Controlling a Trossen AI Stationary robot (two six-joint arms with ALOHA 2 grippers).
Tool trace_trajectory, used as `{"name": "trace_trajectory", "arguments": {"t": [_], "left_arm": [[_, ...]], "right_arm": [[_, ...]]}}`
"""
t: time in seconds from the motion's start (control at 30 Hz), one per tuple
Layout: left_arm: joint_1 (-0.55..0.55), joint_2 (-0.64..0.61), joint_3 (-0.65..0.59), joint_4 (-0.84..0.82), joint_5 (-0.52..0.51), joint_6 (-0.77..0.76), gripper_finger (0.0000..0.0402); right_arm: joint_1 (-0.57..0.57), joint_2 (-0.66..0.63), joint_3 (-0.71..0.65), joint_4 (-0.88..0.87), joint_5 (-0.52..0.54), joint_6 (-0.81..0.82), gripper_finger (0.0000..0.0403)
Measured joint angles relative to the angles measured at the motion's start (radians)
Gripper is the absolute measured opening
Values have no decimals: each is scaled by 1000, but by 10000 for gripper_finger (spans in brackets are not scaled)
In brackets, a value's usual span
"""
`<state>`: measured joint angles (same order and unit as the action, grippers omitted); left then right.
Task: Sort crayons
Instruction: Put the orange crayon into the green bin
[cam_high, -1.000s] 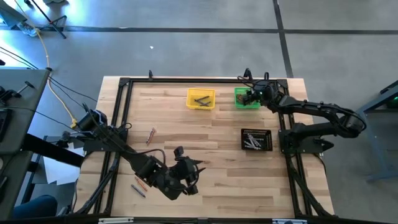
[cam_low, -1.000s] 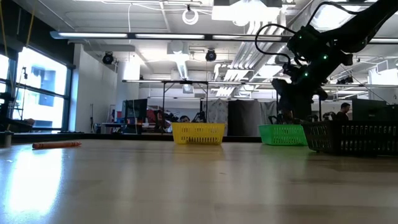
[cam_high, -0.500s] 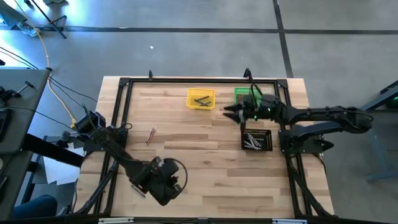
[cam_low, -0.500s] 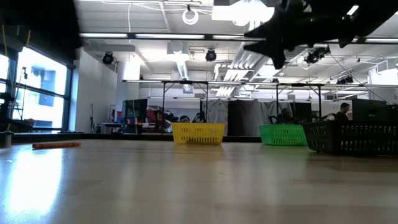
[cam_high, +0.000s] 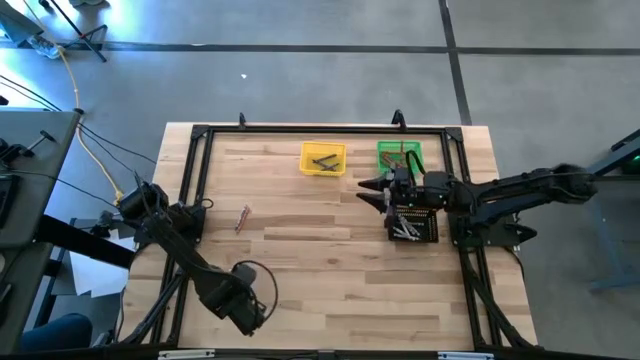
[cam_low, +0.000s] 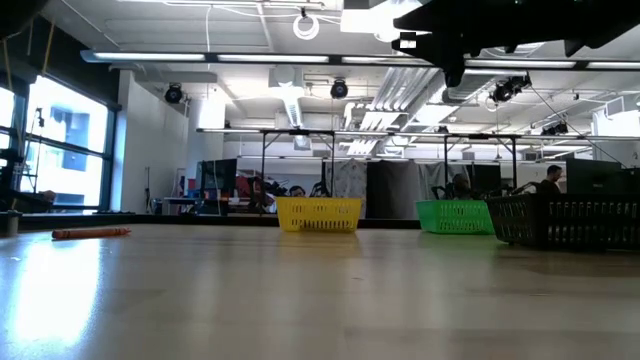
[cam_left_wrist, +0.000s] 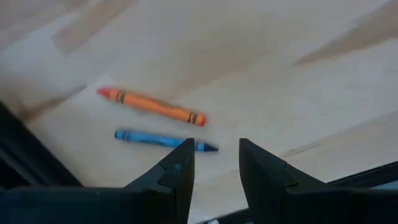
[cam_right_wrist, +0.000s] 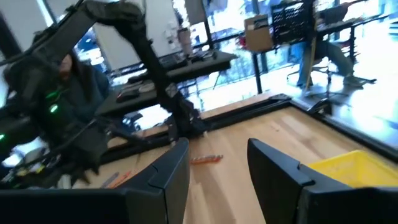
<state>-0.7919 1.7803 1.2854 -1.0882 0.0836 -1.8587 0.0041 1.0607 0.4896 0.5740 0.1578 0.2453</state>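
High view: we look straight down on a wooden table (cam_high: 330, 250) with sorting well under way but not finished.
Left gripper: our left gripper (cam_left_wrist: 214, 165) hangs over the near left part of the table, fingers parted with nothing between them, pointed at two loose crayons.
Loose pair: in the left wrist view an orange crayon (cam_left_wrist: 151, 106) and a blue crayon (cam_left_wrist: 163, 139) lie side by side on the wood, close together but not touching; the blue one sits just ahead of the left fingertips.
Third stray: another orange-brown crayon (cam_high: 242, 217) lies alone on the left half of the table, well apart from the bins; the low view shows it flat on the tabletop.
Right gripper: our right gripper (cam_high: 375, 190) hovers beside the black ribbed tray (cam_high: 432, 236), between it and the bins, fingers apart and carrying nothing.
Yellow bin: the yellow bin (cam_high: 306, 168) at the far edge already holds a few dark sticks.
Green bin: the green bin (cam_high: 381, 149) next to it also holds crayons, though we cannot count them.
Tray: several pale sticks (cam_high: 404, 228) lie in the black tray.
Progress: we judge most of the work done; at least three crayons remain on the open table.
Next: we expect the left gripper to close on one of the pair beneath it, most likely the blue one.
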Motion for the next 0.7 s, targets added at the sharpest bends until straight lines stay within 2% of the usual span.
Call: {"name": "trace_trajectory", "arguments": {"t": [0.3, 0.57, 0.7], "left_arm": [[-67, 24, 1, -9, -38, -258, 113], [-101, 88, 0, -10, -41, -323, 113], [-100, 105, 0, -13, -67, -407, 113]], "right_arm": [[-67, 0, 0, 172, 1, -6, 154], [-125, 0, 0, 300, 1, -54, 154], [-141, 0, 0, 345, 2, -67, 154]]}}
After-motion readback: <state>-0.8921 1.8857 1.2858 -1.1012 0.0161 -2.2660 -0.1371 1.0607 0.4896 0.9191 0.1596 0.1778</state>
